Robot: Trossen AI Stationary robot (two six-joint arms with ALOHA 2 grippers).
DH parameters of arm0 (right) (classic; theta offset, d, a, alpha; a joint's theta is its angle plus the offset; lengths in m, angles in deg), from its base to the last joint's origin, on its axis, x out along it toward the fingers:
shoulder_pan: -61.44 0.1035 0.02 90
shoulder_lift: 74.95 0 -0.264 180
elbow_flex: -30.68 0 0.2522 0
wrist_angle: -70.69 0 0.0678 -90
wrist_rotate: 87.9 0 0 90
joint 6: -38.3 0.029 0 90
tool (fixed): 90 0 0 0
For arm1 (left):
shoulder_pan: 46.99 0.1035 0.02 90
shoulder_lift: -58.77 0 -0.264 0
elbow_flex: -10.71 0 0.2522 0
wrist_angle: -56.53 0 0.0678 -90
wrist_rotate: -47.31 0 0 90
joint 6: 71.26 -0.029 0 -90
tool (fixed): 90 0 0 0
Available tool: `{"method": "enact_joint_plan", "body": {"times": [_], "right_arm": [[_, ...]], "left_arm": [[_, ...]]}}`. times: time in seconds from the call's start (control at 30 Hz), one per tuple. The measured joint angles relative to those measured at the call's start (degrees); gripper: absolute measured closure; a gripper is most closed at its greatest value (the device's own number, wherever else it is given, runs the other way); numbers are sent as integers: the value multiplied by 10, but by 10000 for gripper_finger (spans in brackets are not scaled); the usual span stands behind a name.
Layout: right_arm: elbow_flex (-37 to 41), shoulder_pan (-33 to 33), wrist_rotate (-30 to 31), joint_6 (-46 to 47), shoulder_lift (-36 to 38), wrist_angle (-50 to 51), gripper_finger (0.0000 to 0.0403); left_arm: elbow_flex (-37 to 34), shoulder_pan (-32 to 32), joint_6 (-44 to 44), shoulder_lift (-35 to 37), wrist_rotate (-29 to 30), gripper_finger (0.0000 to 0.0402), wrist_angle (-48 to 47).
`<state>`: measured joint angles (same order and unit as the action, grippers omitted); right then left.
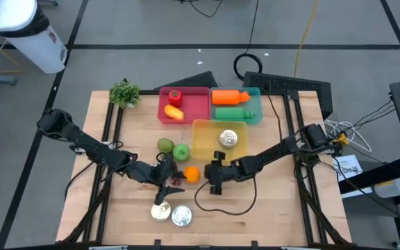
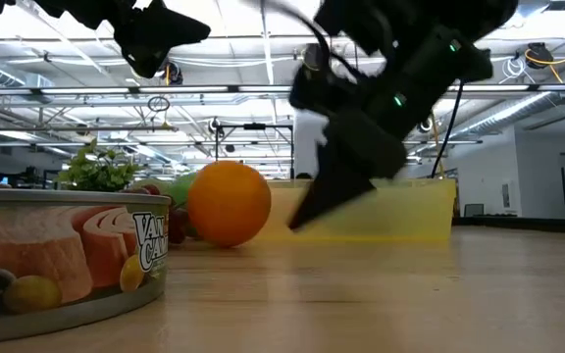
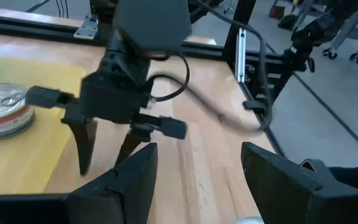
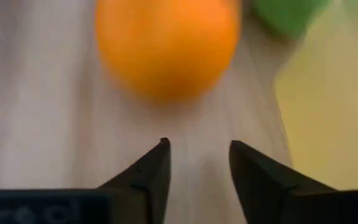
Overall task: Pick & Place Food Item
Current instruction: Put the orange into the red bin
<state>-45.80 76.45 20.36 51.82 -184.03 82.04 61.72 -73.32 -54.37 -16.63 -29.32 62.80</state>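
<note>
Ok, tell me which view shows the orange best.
The low view: the orange shows whole on the wooden table, in front of the yellow bin. The right wrist view crops its top, beyond the right gripper. The high view shows it small. The left wrist view misses it.

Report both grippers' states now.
Left gripper: open, empty, raised above the table.
Right gripper: open, empty, just short of the orange.

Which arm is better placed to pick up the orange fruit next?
The right. Its gripper points straight at the round orange fruit, empty, fingers apart, just short of it. The left gripper hangs raised beside the fruit, facing the right arm rather than the fruit.
</note>
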Motion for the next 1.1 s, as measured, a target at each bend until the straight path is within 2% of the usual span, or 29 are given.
{"method": "enact_joint_plan", "body": {"times": [0.2, 0.43, 0.57, 0.7, 0.83, 0.9, 0.97, 1.1], "right_arm": [[-1, 0, -6, 1, 6, -15, 322], [-1, 5, -21, 8, 32, -58, 320], [-2, 22, -33, 6, 43, -144, 301], [-2, 48, -110, -19, 38, -248, 275], [-2, 75, -123, -54, 35, -304, 228], [-2, 83, -124, -62, 34, -313, 199], [-2, 86, -123, -69, 37, -314, 169], [-2, 83, -122, -73, 47, -315, 124]], "left_arm": [[0, 0, 1, 0, 0, 160, 0], [0, 0, 1, 0, 0, 160, -5], [0, 0, -2, 0, 0, 160, -7], [0, 0, -2, 0, 0, 160, -8], [0, 0, 22, 0, -3, 160, -11], [0, 0, 34, 0, -36, 160, -24], [9, -1, 32, 0, -58, 160, -75], [54, -18, 47, 0, -21, 147, -209]]}}
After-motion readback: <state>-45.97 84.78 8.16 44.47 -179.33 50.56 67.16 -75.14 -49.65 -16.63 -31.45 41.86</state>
